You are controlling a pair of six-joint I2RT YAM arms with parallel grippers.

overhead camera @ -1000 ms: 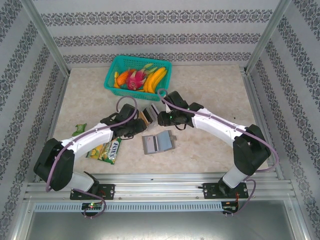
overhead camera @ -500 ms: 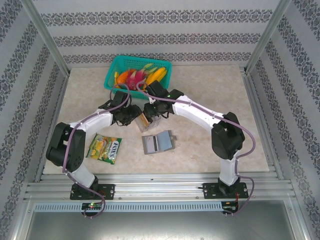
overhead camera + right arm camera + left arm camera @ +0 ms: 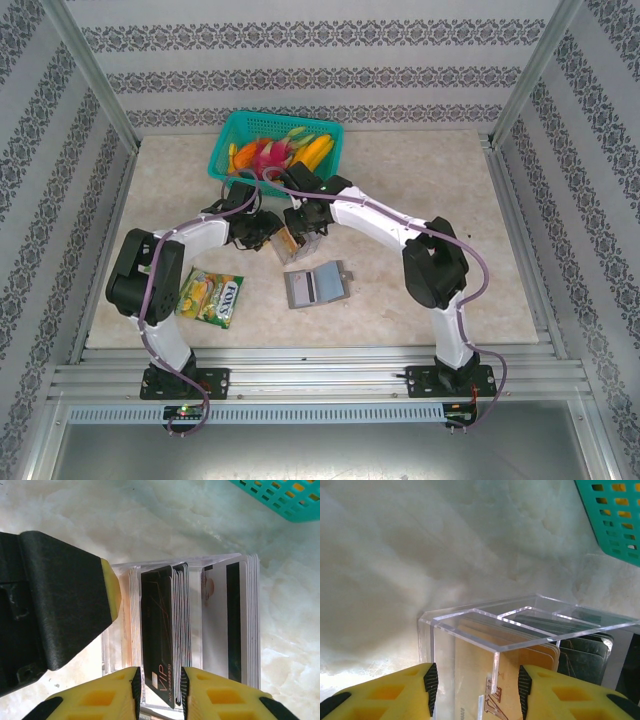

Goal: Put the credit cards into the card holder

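Observation:
A clear box stands mid-table with the credit cards upright in its compartments. In the left wrist view my left gripper straddles one end of the box, its pads not yet closed on the sides, and tan-orange cards show through the wall. My right gripper reaches down from above and is part open around a dark VIP card, which is tilted, with a few white-edged cards behind it. White cards with a dark stripe fill the neighbouring compartment. The grey card holder lies open and flat just in front of the box.
A teal basket of toy fruit stands behind the box, close to both wrists. A green-yellow snack packet lies front left, under the left arm. Patterned walls and metal posts ring the table.
Both grippers have closed in on the box: the right one swung left to come over the cards, and the left one shifted back. Over the last half second they barely moved.

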